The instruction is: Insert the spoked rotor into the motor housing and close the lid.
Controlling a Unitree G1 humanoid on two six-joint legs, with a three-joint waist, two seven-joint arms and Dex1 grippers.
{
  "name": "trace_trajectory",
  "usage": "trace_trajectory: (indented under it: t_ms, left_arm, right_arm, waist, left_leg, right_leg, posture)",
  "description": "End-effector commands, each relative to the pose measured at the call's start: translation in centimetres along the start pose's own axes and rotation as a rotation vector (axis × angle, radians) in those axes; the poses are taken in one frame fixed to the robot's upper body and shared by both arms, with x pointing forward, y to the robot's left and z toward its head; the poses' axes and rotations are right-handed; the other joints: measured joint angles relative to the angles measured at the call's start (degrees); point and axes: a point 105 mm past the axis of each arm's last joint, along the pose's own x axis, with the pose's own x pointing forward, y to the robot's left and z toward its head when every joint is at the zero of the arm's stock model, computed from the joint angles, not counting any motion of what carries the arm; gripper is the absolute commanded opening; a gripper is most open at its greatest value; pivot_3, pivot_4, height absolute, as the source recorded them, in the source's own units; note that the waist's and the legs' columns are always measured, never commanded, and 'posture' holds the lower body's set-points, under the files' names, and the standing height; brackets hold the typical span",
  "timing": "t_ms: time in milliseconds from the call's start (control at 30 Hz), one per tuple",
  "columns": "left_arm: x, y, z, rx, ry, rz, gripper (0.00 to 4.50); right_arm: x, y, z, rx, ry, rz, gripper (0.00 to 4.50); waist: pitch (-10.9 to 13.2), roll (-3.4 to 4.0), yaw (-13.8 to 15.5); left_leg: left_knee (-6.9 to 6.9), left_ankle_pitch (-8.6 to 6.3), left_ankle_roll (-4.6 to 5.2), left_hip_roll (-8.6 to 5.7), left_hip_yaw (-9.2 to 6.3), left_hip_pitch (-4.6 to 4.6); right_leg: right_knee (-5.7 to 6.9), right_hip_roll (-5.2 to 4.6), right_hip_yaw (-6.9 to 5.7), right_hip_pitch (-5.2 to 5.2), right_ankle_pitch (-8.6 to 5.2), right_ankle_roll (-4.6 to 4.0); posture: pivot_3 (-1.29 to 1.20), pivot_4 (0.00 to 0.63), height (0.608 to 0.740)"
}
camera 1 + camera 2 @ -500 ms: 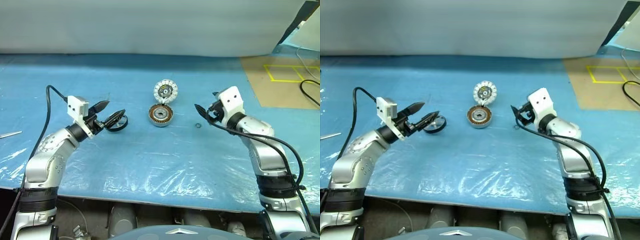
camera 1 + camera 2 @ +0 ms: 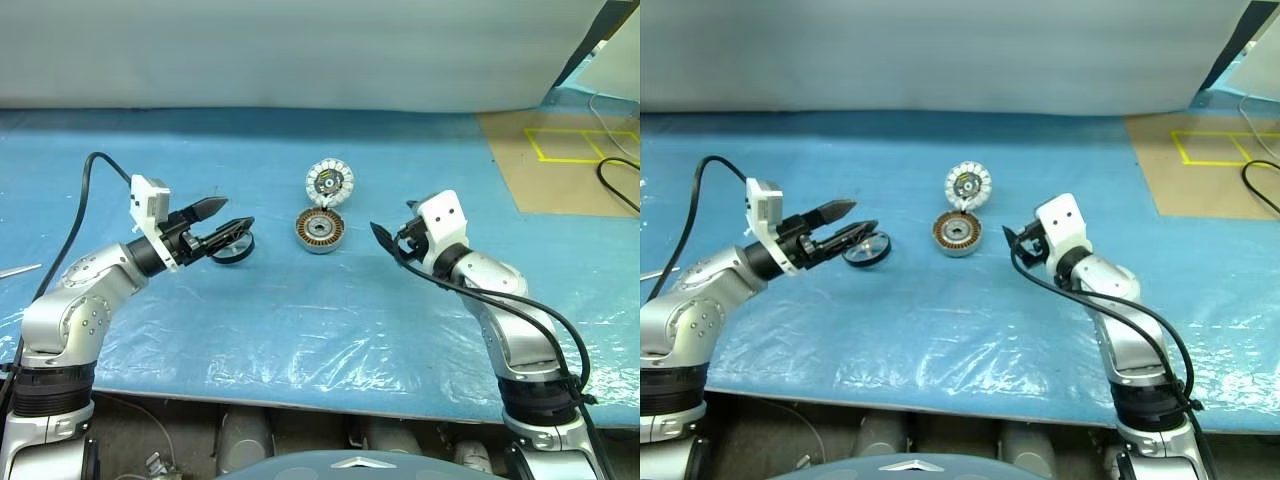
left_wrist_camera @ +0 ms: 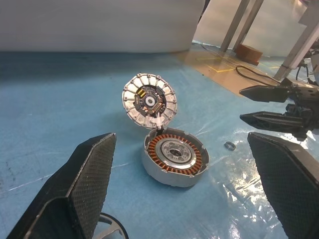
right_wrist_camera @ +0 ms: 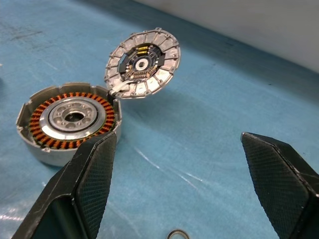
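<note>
Our left gripper [image 2: 228, 222] stands with fingers apart and empty, left of centre in the frame, well above the spoked rotor [image 2: 866, 250], which lies flat on the blue sheet [image 2: 300, 320]. Our right gripper [image 2: 385, 238], also spread and empty, sits right of centre. Between them rests the motor housing [image 2: 320, 230], its lid [image 2: 330, 182] hinged up behind. We judge the rotor light, stiff and thin, with delicate spokes; we would pinch it across the rim.
</note>
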Motion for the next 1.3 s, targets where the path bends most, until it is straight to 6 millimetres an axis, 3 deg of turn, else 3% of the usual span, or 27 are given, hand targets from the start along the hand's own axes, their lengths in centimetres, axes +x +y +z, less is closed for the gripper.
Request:
trace_trajectory:
  t_ms: [33,200,300,433,800,1100,1300]
  left_arm:
    - [0.4,-0.7,0.4,0.045,0.002,-0.062,4.47]
    - [0.8,-1.7,0.4,0.073,0.069,-0.226,4.47]
    - [0.6,-2.2,-0.4,0.084,0.145,-0.317,4.47]
    - [-0.1,-2.5,-2.7,0.104,0.256,-0.403,4.47]
    - [1.4,-2.2,-3.0,0.128,0.182,-0.362,4.47]
    - [1.9,-2.0,-3.5,0.155,0.182,-0.351,4.47]
    - [1.7,-1.8,-4.0,0.163,0.177,-0.324,4.47]
  right_arm:
    - [0.3,-1.2,1.3,-0.042,-0.049,-0.001,4.17]
    - [-0.5,0.1,2.5,-0.050,-0.045,0.287,4.17]
    - [-0.9,-0.4,1.6,-0.044,0.007,0.399,4.17]
    - [-1.3,0.4,0.3,-0.034,0.052,0.549,4.17]
    - [0.7,1.9,2.1,-0.156,-0.005,0.588,4.17]
    - [3.8,3.0,5.0,-0.310,0.010,0.782,4.17]
    - [5.7,4.8,6.9,-0.416,0.079,0.991,4.17]
  waist:
    - [0.0,0.00,0.0]
    - [0.0,0.01,0.1]
    - [0.0,0.01,0.1]
    - [0.0,0.02,0.1]
    - [0.0,0.02,0.1]
    - [0.0,0.02,-0.2]
    - [0.0,0.01,-0.2]
  left_leg:
    - [-0.01,0.00,0.00,0.00,0.00,0.00]
    - [-0.06,0.00,0.00,0.01,-0.01,-0.04]
    - [-0.05,0.00,0.00,-0.01,-0.02,-0.03]
    - [-0.05,0.00,0.02,0.00,-0.01,-0.02]
    - [0.13,0.02,0.05,0.04,-0.01,-0.03]
    - [0.23,0.03,0.09,0.05,-0.01,-0.11]
    - [0.36,0.14,0.30,0.23,-0.03,-0.34]
  right_leg:
    - [0.00,0.00,0.00,0.00,0.01,0.03]
    - [0.00,0.03,-0.01,-0.03,0.06,0.09]
    - [-0.01,0.01,-0.02,-0.01,0.06,0.09]
    - [0.00,0.01,-0.02,0.00,0.05,0.07]
    - [0.21,-0.01,-0.03,-0.01,-0.08,-0.20]
    - [0.33,0.00,-0.04,-0.07,-0.08,-0.23]
    - [0.45,0.02,-0.25,-0.20,-0.13,-0.38]
  posture:
    - [0.00,0.150,0.740]
    - [0.00,0.150,0.740]
    - [0.00,0.150,0.740]
    - [0.00,0.150,0.740]
    - [0.00,0.150,0.740]
    - [0.00,0.150,0.740]
    - [0.00,0.150,0.740]
